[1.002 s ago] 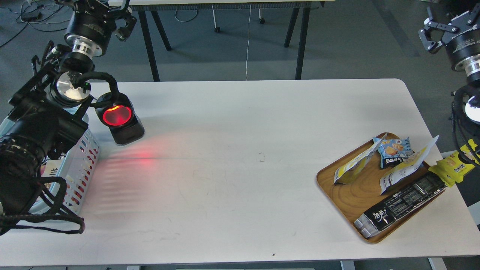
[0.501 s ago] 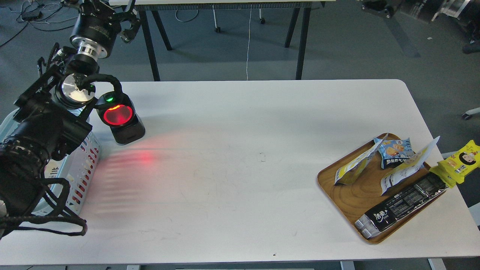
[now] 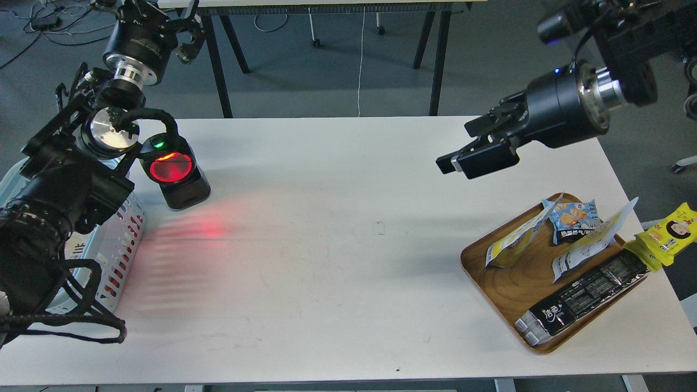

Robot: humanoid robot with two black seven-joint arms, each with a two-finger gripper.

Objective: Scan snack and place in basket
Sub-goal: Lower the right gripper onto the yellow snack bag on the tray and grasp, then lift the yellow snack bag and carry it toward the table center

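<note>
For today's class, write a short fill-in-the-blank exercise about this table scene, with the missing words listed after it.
1. The snack lies on the wooden ____, beside a small blue packet.
2. The window of the scanner glows ____.
3. The basket stands at the table's ____ edge, partly hidden by the robot's arm.
4. The right gripper hangs above the table and holds ____.

Missing words: tray; red; left; nothing
</note>
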